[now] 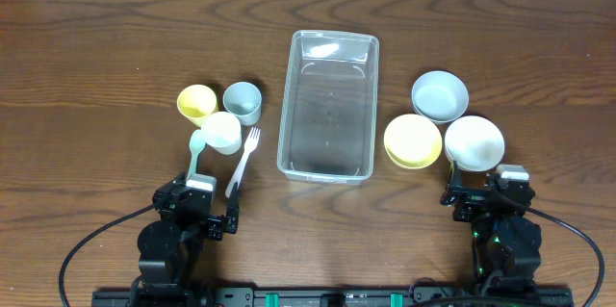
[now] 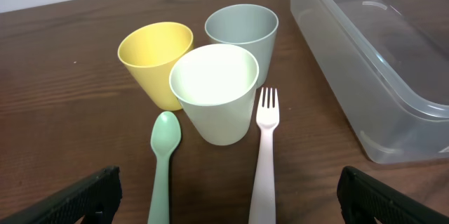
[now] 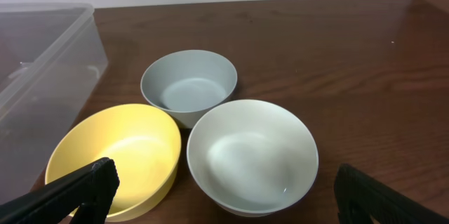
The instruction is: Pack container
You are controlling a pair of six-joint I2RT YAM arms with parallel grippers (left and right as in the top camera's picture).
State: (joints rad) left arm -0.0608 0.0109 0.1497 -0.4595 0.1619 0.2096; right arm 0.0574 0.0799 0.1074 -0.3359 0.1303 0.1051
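Note:
The clear rectangular container (image 1: 328, 105) stands empty at the table's middle; it also shows in the left wrist view (image 2: 379, 62) and the right wrist view (image 3: 42, 62). Left of it stand a yellow cup (image 1: 196, 103), a blue-grey cup (image 1: 243, 101) and a white cup (image 1: 222, 132), with a green spoon (image 1: 195, 153) and a pale pink fork (image 1: 243, 161) in front. Right of it sit a blue-grey bowl (image 1: 440, 95), a yellow bowl (image 1: 413, 140) and a white bowl (image 1: 474, 142). My left gripper (image 2: 224, 196) is open and empty over the spoon and fork handles. My right gripper (image 3: 224, 192) is open and empty just before the white bowl.
The dark wooden table (image 1: 96, 47) extends around everything. Both arm bases sit at the near edge. A pale wall edge shows beyond the table's far side.

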